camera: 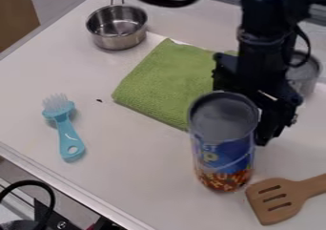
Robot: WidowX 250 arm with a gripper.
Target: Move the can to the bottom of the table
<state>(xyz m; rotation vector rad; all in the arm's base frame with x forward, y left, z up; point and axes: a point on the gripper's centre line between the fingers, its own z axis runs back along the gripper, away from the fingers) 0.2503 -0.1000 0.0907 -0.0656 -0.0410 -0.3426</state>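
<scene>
1. Wooden spatula (pixel 274 203): near part of the table (pixel 146 181), right side of view. Slotted head just beside the can's base, handle off toward the right.
2. Can (pixel 223 152): right of centre, set in from the table's near edge. Looks upright; can't tell if the base touches down. Grey top inside a raised rim; can't tell if that's a lid or the interior, so contents unknown. Tall cylinder, blue label, yellow and white print, band of orange-red food art round the bottom.
3. Blue brush (pixel 66 131): left, near the table's near edge, clear bristles pointing away.
4. Gripper (pixel 280 99): directly behind and right of the can. It's wide; can't tell if it's holding the can.
5. Green cloth (pixel 166 78): flat, mid-table, one corner running behind the can.
6. Metal container (pixel 304 78): far right, partly behind the arm. Contents hidden.
7. Small steel pan (pixel 117 27): by the table's far left corner, wire handle pointing away. Shiny bare metal inside.
</scene>
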